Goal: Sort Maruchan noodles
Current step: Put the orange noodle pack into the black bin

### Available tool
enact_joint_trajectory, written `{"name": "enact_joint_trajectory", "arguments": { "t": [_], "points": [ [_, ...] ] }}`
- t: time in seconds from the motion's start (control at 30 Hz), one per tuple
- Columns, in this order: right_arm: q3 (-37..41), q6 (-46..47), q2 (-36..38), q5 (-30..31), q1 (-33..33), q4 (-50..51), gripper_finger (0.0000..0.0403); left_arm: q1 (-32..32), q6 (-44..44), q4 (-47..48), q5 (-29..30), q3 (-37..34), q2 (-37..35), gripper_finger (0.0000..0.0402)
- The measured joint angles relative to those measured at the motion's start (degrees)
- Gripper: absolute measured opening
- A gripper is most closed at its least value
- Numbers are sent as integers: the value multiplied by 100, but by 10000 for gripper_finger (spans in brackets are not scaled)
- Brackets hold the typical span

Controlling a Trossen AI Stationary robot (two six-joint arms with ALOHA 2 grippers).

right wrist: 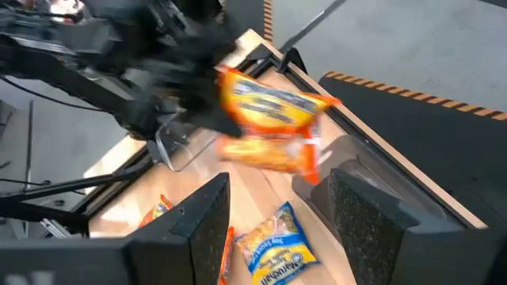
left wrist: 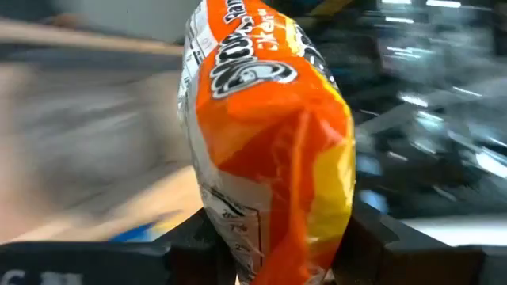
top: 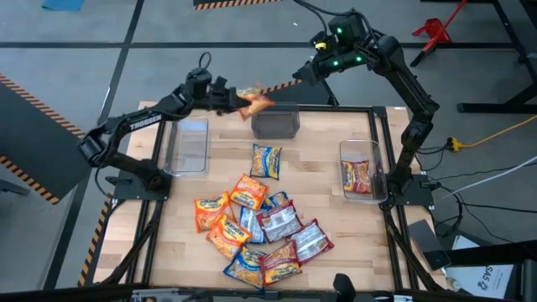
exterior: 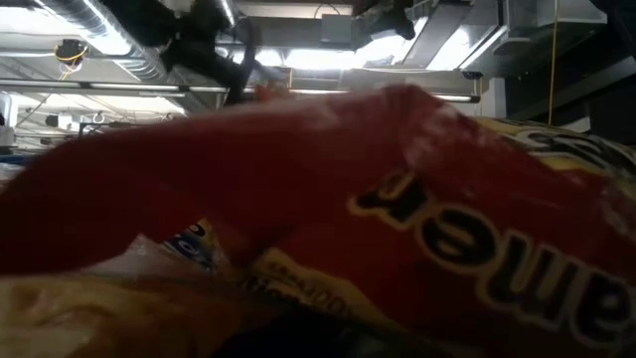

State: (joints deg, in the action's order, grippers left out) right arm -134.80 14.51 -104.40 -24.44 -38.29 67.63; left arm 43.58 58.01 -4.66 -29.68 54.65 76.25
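Note:
My left gripper [top: 235, 99] is raised over the table's far edge, shut on an orange noodle packet [top: 254, 101] beside the dark middle bin [top: 275, 122]. My right gripper [top: 295, 77] hangs open just beyond that, high above the far edge, touching nothing. Its wrist view looks past its fingers [right wrist: 204, 226] at the held orange packet [right wrist: 269, 119]. A pile of orange, red-and-silver and blue-and-yellow packets [top: 256, 233] lies flat near the table's near edge. One blue-and-yellow packet [top: 267, 161] lies alone at mid-table. A red packet [top: 357, 174] lies in the right bin. My left gripper pinches the orange packet between its two fingers at one short end [left wrist: 273, 237]. It comes from the table's left, roughly level. The packet is lifted clear of everything and sticks out past the fingertips toward the right; its free end [left wrist: 238, 47] is unsupported.
A clear bin [top: 189, 148] stands on the left of the table, a dark one at the far middle, and a clear one [top: 373, 151] on the right. A red packet [exterior: 328, 189] lies right against the low camera and blocks most of that view. Bare wood shows between bins and pile.

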Motion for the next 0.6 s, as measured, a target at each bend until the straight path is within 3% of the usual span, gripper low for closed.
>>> {"name": "enact_joint_trajectory", "arguments": {
  "t": [0.13, 0.23, 0.3, 0.37, 0.6],
  "points": [
    [0, -67, -18, 52, 7, 12, 198, -83, -8, 311, 691, 0, -33, 141],
    [0, -104, -35, 141, 3, 53, 198, -95, -135, 242, 707, -19, -10, 141],
    [-2, -114, -49, 359, 5, 30, 198, -66, -550, 1091, 899, 164, -34, 141],
    [-2, -47, -91, 434, 3, 35, 198, 137, -627, 2104, 833, 218, 41, 141],
    [-2, 16, -314, 309, 10, 226, 198, -200, -1161, 2627, 527, 894, -152, 140]
  ]
}}
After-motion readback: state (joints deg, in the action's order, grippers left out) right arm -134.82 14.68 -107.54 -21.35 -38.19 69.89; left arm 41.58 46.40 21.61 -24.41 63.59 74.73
